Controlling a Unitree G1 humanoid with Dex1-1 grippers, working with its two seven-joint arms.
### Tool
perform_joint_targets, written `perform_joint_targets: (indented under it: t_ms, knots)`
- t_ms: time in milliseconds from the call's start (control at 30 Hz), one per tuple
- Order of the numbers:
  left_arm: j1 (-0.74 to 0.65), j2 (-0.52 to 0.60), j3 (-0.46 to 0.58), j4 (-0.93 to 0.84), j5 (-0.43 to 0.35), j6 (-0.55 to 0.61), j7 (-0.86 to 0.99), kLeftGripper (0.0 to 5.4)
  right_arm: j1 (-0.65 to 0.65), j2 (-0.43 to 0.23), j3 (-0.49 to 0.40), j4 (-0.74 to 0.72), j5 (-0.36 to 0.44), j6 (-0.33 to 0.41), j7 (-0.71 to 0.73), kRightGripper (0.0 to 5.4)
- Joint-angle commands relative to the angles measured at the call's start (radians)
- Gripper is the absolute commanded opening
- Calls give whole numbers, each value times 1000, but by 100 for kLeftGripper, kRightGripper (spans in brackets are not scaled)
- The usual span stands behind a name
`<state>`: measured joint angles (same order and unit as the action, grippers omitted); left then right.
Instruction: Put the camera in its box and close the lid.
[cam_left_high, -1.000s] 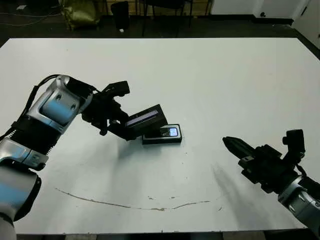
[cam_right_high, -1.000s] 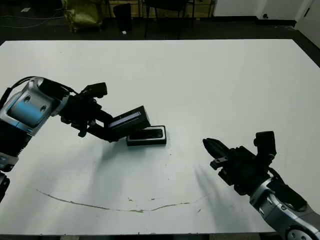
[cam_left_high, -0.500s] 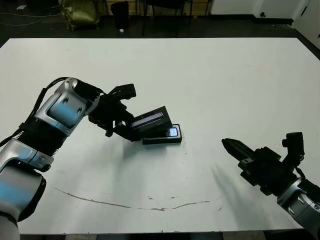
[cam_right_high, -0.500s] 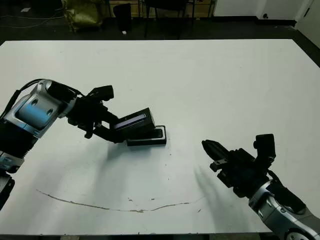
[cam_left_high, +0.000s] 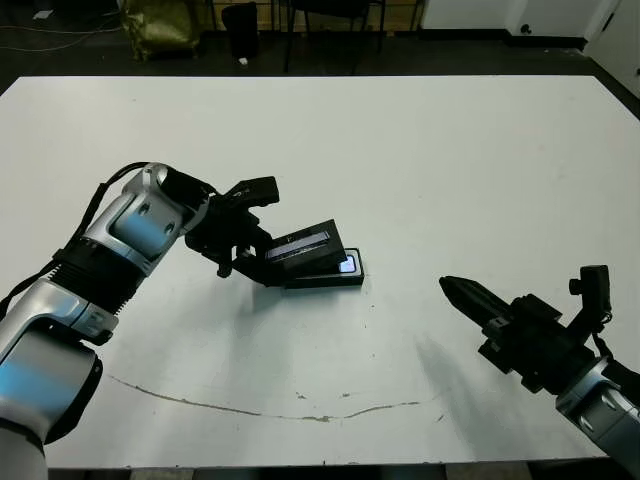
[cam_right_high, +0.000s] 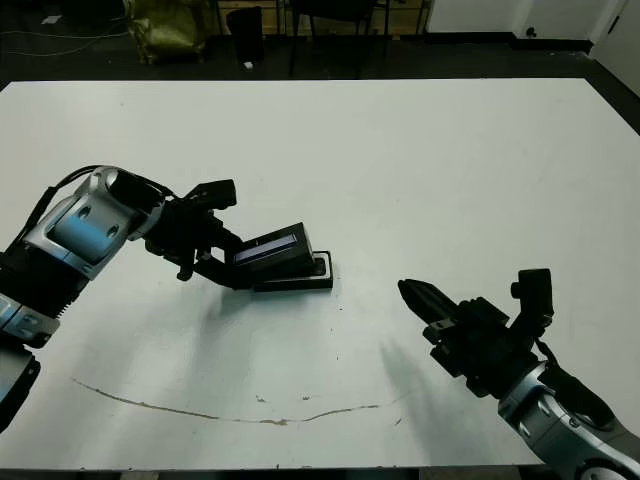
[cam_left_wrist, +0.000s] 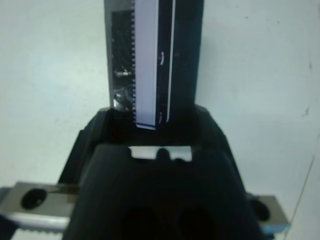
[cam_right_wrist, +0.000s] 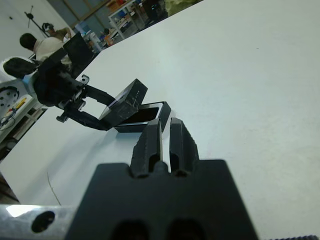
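- Your left gripper (cam_left_high: 262, 262) sits left of centre in the left eye view, its fingers clamped on one end of the lid (cam_left_high: 305, 250).
- The lid is tilted, its gripped end low and its far end raised over the box (cam_left_high: 330, 275), covering the box's left part; whether the lid touches the box you cannot tell.
- The pale stripe runs along the lid's upper face, plain in the left wrist view.
- The box lies flat on the white table (cam_left_high: 420, 160), just left of the frame's middle.
- The camera (cam_left_high: 346, 265) lies inside the box; only its pale bluish window end shows past the lid's right edge.
- Your right gripper (cam_left_high: 462, 293) hovers at the lower right of the frame, well apart from the box, its two fingers (cam_right_wrist: 152, 140) pressed together and holding nothing.
- A brown streak (cam_left_high: 250, 408) marks the table along the lower middle.
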<state>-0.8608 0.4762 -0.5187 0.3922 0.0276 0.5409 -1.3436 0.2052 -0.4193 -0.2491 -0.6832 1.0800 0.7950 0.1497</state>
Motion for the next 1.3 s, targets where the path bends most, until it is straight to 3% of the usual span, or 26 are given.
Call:
perform_joint_targets:
  t_ms: [33, 1300]
  knots:
    - [7, -6, -7, 25, 13, -18, 0, 221, 9, -3, -1, -6, 15, 8, -29, 0]
    - [-21, -110, -45, 96, 61, -6, 2, 221, 81, -12, 1, -64, 50, -31, -87, 0]
